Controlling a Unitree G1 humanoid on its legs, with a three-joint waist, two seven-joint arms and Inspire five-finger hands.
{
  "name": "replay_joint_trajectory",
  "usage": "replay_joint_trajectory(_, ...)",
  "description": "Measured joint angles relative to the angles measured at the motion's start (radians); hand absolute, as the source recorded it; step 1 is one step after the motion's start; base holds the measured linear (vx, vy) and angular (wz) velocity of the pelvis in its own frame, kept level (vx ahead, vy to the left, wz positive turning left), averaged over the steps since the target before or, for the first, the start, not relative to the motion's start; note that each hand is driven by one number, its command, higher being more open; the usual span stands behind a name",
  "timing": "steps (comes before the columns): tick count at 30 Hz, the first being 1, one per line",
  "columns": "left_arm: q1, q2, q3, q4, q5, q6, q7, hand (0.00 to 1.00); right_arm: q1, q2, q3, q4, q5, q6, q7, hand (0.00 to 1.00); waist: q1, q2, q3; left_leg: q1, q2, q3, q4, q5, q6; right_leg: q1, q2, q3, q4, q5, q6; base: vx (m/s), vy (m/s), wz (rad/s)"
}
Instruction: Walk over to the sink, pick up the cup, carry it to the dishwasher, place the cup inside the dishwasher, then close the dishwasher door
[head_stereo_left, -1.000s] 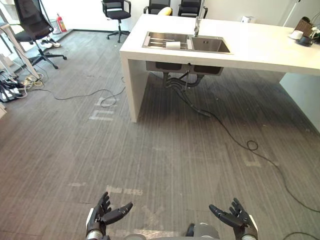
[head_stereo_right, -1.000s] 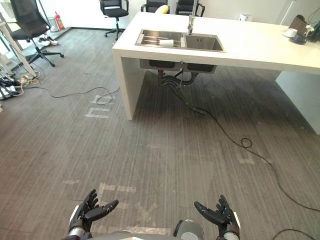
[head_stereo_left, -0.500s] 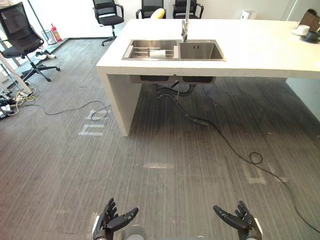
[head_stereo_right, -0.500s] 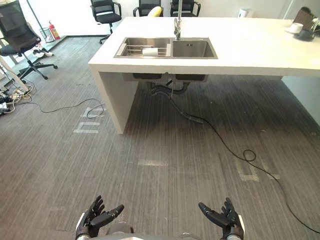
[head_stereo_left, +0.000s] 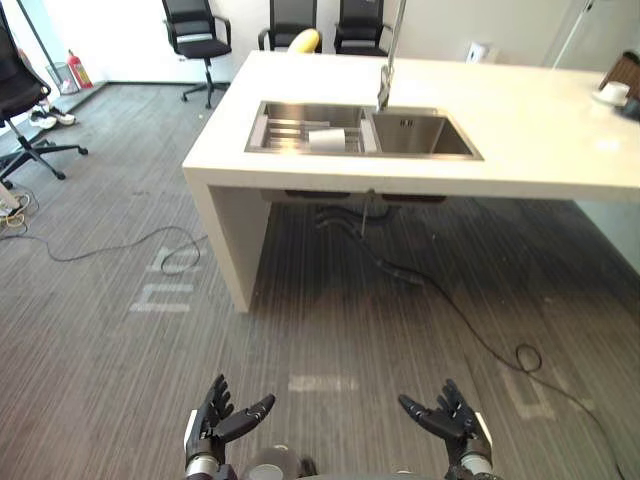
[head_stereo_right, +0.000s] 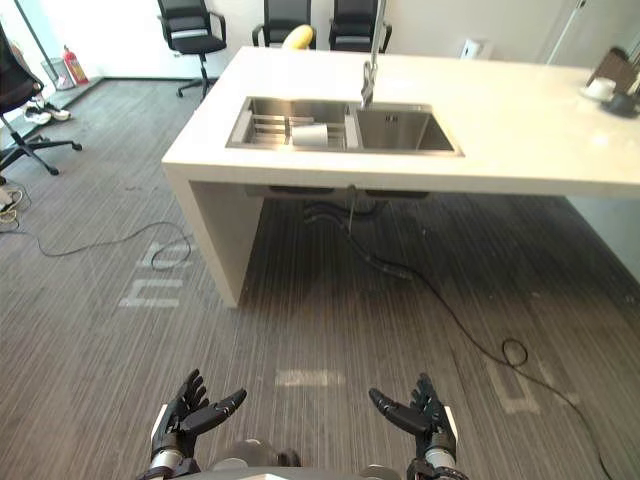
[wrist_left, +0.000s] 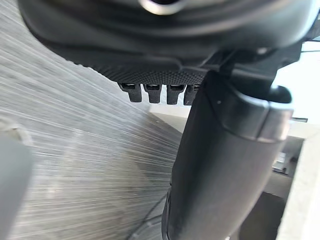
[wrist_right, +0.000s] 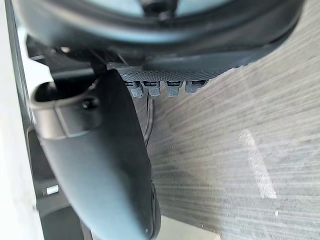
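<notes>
Standing on the grey striped carpet floor (head_stereo_left: 330, 330), well apart from the long white surface (head_stereo_left: 545, 150) and facing its near edge. Aiming for the small white cup (head_stereo_left: 327, 139), lying on its side on a metal rack in the left basin of the stainless-steel double sink (head_stereo_left: 425, 138), just left of the tall chrome tap (head_stereo_left: 385, 75). Leaving it untouched so far, judging by how it lies.

Holding the dark left hand (head_stereo_left: 222, 422) and the dark right hand (head_stereo_left: 450, 420) low at the near edge, fingers spread wide and straight, palms turned toward each other, carrying nothing. Showing the same in both wrist views, with carpet past the straight fingers.

Working through the first step, the walk to the sink, and not yet within reach of it. Leaving nearly everything to do: closing the gap to the surface, picking up the cup, carrying it to the dishwasher, placing it inside, shutting the door.
</notes>
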Motion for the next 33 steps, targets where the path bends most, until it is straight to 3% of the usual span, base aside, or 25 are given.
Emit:
replay_joint_trajectory(3,-0.029,0.008,0.000,0.000,-0.001,0.000,0.000,1.00,0.016,-0.001,-0.007,0.004,0.002,-0.011,-0.004,1.00,-0.015,0.000,0.001,0.045,0.002,-0.049,-0.024,-0.014,-0.021,-0.065,0.025,-0.064,-0.295,-0.002,-0.004,0.30,0.019,0.45)
replay_joint_trajectory(4,-0.035,0.012,0.001,-0.004,-0.003,0.000,0.000,1.00,0.018,-0.001,-0.005,0.007,0.002,-0.011,-0.003,1.00,-0.024,0.000,0.001,0.054,0.002,-0.067,-0.023,-0.025,-0.034,-0.094,0.026,-0.061,-0.374,0.026,-0.015,0.39,-0.038,0.58)
replay_joint_trajectory(6,-0.036,0.014,0.001,-0.013,-0.012,0.000,0.004,1.00,0.019,0.005,-0.001,0.008,0.002,-0.011,0.002,1.00,-0.027,-0.002,0.003,0.076,0.007,-0.078,-0.013,-0.044,-0.061,-0.110,0.031,-0.054,-0.435,0.085,-0.050,0.35,-0.100,0.43)
replay_joint_trajectory(7,-0.028,0.012,0.001,-0.036,-0.020,-0.003,0.023,1.00,0.021,0.012,0.002,0.008,0.003,-0.011,0.008,1.00,-0.031,-0.005,0.003,0.103,0.017,-0.080,0.008,-0.078,-0.087,-0.108,0.035,-0.055,-0.444,0.135,-0.102,0.26,-0.121,0.35)
replay_joint_trajectory(9,-0.019,0.014,0.003,-0.063,-0.026,-0.011,0.043,1.00,0.017,0.014,0.022,0.008,0.002,-0.011,0.013,1.00,-0.026,-0.014,-0.002,0.118,0.031,-0.081,0.039,-0.118,-0.116,-0.103,0.048,-0.055,-0.440,0.161,-0.114,0.34,-0.254,0.27)
replay_joint_trajectory(10,-0.007,0.006,0.003,-0.087,-0.045,-0.021,0.051,1.00,0.014,0.011,0.033,0.006,0.002,-0.008,0.021,1.00,-0.029,0.005,-0.007,0.128,0.075,-0.086,0.075,-0.157,-0.161,-0.087,0.075,-0.063,-0.414,0.146,-0.098,0.35,-0.302,0.18)
replay_joint_trajectory(11,0.004,0.001,0.003,-0.103,-0.048,-0.029,0.057,1.00,0.015,0.010,0.043,0.001,0.002,-0.008,0.022,1.00,-0.026,0.013,-0.016,0.126,0.096,-0.082,0.094,-0.164,-0.173,-0.084,0.093,-0.067,-0.415,0.122,-0.100,0.43,-0.359,0.11)
replay_joint_trajectory(13,0.021,-0.012,0.004,-0.152,-0.049,-0.051,0.064,1.00,0.005,0.003,0.061,-0.013,0.002,-0.005,0.022,1.00,-0.023,0.016,-0.020,0.041,0.158,-0.082,0.282,-0.153,-0.185,-0.084,0.128,-0.079,-0.409,0.073,-0.123,0.37,-0.296,-0.05)
replay_joint_trajectory(14,0.033,-0.036,-0.002,-0.187,-0.045,-0.056,0.063,1.00,0.003,-0.009,0.061,-0.025,0.002,-0.001,0.020,1.00,-0.026,0.023,-0.014,-0.034,0.206,-0.090,0.460,-0.087,-0.179,-0.061,0.140,-0.085,-0.406,0.056,-0.129,0.25,-0.207,-0.04)
replay_joint_trajectory(15,0.036,-0.048,-0.005,-0.202,-0.044,-0.056,0.063,1.00,0.005,-0.017,0.060,-0.027,0.002,0.002,0.017,1.00,-0.027,0.029,-0.011,-0.053,0.222,-0.089,0.516,-0.051,-0.175,-0.043,0.144,-0.086,-0.409,0.046,-0.132,0.36,-0.235,-0.04)
replay_joint_trajectory(16,0.042,-0.058,-0.024,-0.229,-0.043,-0.056,0.064,1.00,0.017,-0.034,0.059,-0.028,0.002,0.010,0.012,1.00,-0.027,0.036,-0.008,-0.087,0.253,-0.088,0.618,0.037,-0.160,-0.004,0.154,-0.089,-0.427,0.032,-0.138,0.29,-0.131,-0.03)
replay_joint_trajectory(18,0.042,-0.048,-0.070,-0.281,-0.040,-0.057,0.062,1.00,0.026,-0.044,0.058,-0.027,0.002,0.021,0.000,1.00,-0.028,0.033,-0.006,-0.134,0.282,-0.087,0.703,0.027,-0.141,0.046,0.159,-0.090,-0.471,0.026,-0.143,0.29,-0.117,-0.04)
replay_joint_trajectory(21,0.042,-0.022,-0.130,-0.441,-0.040,-0.057,0.061,1.00,0.032,-0.063,0.045,-0.028,0.003,0.038,-0.017,1.00,-0.037,0.030,-0.004,-0.173,0.257,-0.064,0.560,-0.045,-0.149,0.126,0.159,-0.090,-0.589,0.054,-0.121,0.32,-0.050,-0.01)
replay_joint_trajectory(23,0.040,-0.017,-0.146,-0.564,-0.041,-0.057,0.061,1.00,0.036,-0.070,0.045,-0.031,0.003,0.048,-0.030,1.00,-0.037,0.023,0.001,-0.173,0.192,-0.054,0.352,-0.058,-0.149,0.173,0.134,-0.089,-0.645,0.066,-0.102,0.24,0.066,0.00)
replay_joint_trajectory(24,0.041,-0.013,-0.159,-0.644,-0.043,-0.058,0.061,1.00,0.040,-0.080,0.047,-0.033,0.002,0.048,-0.035,1.00,-0.034,0.028,0.004,-0.177,0.141,-0.055,0.208,-0.038,-0.151,0.200,0.114,-0.083,-0.664,0.064,-0.090,0.27,0.155,-0.11)
replay_joint_trajectory(25,0.042,-0.011,-0.168,-0.726,-0.044,-0.059,0.063,1.00,0.048,-0.092,0.056,-0.036,0.001,0.048,-0.039,1.00,-0.028,0.045,0.007,-0.180,0.111,-0.059,0.076,0.036,-0.147,0.225,0.107,-0.070,-0.667,0.046,-0.060,0.27,0.175,-0.18)
replay_joint_trajectory(26,0.047,-0.011,-0.174,-0.769,-0.045,-0.059,0.065,1.00,0.056,-0.104,0.066,-0.040,0.000,0.049,-0.041,1.00,-0.020,0.063,0.003,-0.179,0.109,-0.060,0.018,0.102,-0.148,0.231,0.111,-0.062,-0.657,0.036,-0.042,0.28,0.218,-0.42)
replay_joint_trajectory(27,0.057,0.000,-0.176,-0.838,-0.048,-0.063,0.071,1.00,0.059,-0.106,0.092,-0.031,-0.005,0.059,-0.055,1.00,-0.001,0.071,-0.001,-0.168,0.111,-0.047,0.034,0.166,-0.086,0.244,0.105,-0.027,-0.624,0.009,-0.014,0.28,0.197,-0.29)
replay_joint_trajectory(28,0.055,0.017,-0.182,-0.886,-0.050,-0.063,0.084,1.00,0.070,-0.096,0.118,-0.033,-0.010,0.064,-0.068,1.00,0.000,0.059,-0.027,-0.172,0.090,-0.043,0.055,0.129,-0.073,0.248,0.082,0.002,-0.617,0.007,-0.017,0.36,0.233,-0.20)
replay_joint_trajectory(30,0.045,0.028,-0.194,-0.962,-0.050,-0.075,0.107,1.00,0.055,-0.078,0.139,-0.034,-0.018,0.068,-0.075,1.00,0.009,0.043,-0.023,-0.181,0.069,-0.031,0.091,0.076,-0.054,0.244,0.057,0.026,-0.608,0.000,-0.019,0.33,0.194,-0.03)
replay_joint_trajectory(32,0.046,0.029,-0.209,-1.015,-0.054,-0.088,0.122,1.00,0.046,-0.059,0.137,-0.038,-0.018,0.072,-0.077,1.00,0.033,0.040,-0.021,-0.162,0.058,-0.012,0.106,0.017,-0.047,0.210,0.028,0.054,-0.508,0.000,-0.019,0.24,0.156,-0.21)
replay_joint_trajectory(33,0.050,0.035,-0.215,-1.044,-0.057,-0.092,0.127,1.00,0.046,-0.051,0.137,-0.042,-0.018,0.072,-0.076,1.00,0.041,0.036,-0.019,-0.126,0.045,-0.002,0.106,-0.011,-0.044,0.154,-0.006,0.084,-0.334,0.004,-0.019,0.25,0.129,-0.15)
